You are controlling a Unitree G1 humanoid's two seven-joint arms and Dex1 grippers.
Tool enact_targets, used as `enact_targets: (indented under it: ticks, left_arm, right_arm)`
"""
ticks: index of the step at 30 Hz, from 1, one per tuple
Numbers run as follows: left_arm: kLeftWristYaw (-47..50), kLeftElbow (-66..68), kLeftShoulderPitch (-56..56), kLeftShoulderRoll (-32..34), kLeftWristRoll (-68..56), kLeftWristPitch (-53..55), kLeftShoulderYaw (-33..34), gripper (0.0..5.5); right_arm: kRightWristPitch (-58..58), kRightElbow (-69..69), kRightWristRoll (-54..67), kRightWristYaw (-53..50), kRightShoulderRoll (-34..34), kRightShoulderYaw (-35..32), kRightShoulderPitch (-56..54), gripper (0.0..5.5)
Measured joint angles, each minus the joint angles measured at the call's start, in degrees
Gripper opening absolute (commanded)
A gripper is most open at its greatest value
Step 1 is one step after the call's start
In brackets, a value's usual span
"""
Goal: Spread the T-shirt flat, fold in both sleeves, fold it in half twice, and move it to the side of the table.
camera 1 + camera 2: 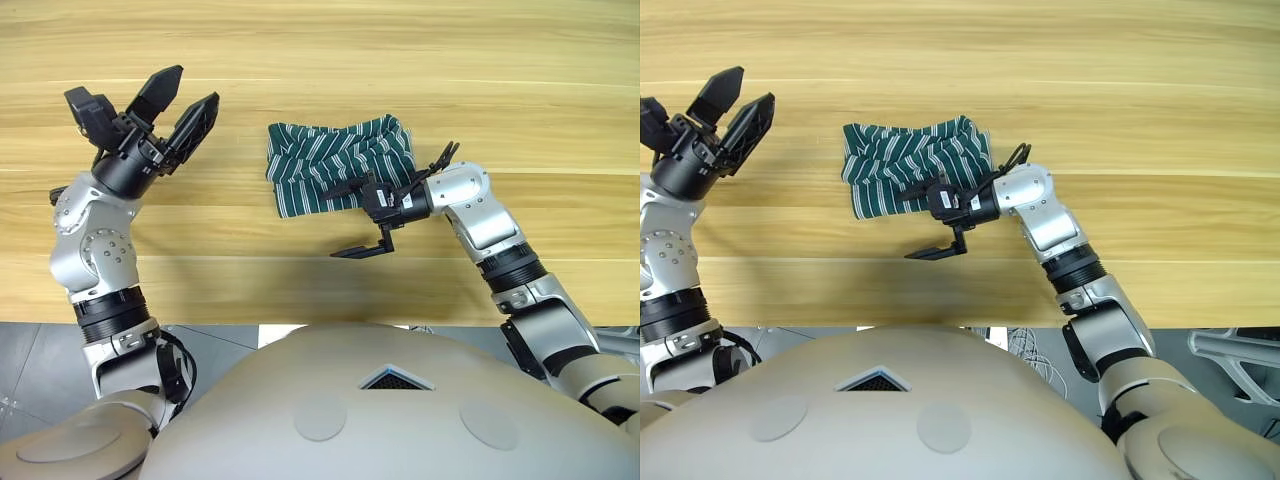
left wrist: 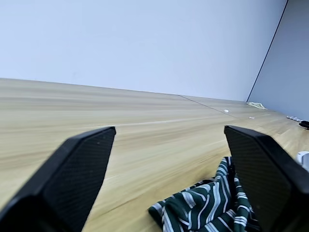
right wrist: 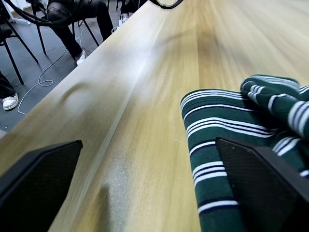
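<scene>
1. The T-shirt point(image 1: 918, 165), dark green with white stripes, lies in a compact, rumpled bundle on the wooden desk point(image 1: 1120, 90).
2. The right pincer point(image 1: 923, 220) is spread wide at the shirt's near edge: one finger shows against the cloth, the other over bare wood nearer the robot.
3. The left pincer point(image 1: 735, 108) is held at the desk's left, fingers parted, well apart from the shirt.

— Home or workplace?
— Workplace, likely an office or lab: one long pale wooden desk point(image 1: 420, 60), bare white wall point(image 2: 145, 38), grey partition point(image 2: 289, 48), grey tiled floor point(image 1: 30, 360), loose cables point(image 1: 1025, 345) trailing under the desk.
</scene>
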Motion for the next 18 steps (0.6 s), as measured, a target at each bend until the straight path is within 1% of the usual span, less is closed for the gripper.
enact_targets:
  ticks: [2,5,9,16,18]
  left_arm:
    - [0.1,-1.7,1.2,0.0,-0.9,-0.5,-0.1,4.05]
    - [-0.2,-6.5,4.6,-0.5,-1.0,-1.7,-2.4,4.05]
    - [-0.5,-8.0,6.3,-0.7,-1.0,-2.9,-5.1,4.05]
    - [-2.4,-9.8,10.2,-1.0,-1.1,-5.1,-8.6,4.05]
    - [-3.2,-9.8,11.4,-1.0,-1.0,-5.8,-9.6,4.05]
  right_arm:
    - [0.7,0.6,-1.2,-1.1,0.1,0.6,-0.2,5.14]
    - [3.4,2.0,-2.2,-3.9,1.6,1.2,-0.8,5.14]
    - [5.8,3.4,-1.8,-5.6,3.3,0.6,-1.9,5.14]
    - [11.0,9.4,1.5,-8.3,7.1,-4.2,-7.8,5.14]
    - [11.9,14.0,1.2,-11.0,8.4,-5.4,-10.3,5.14]
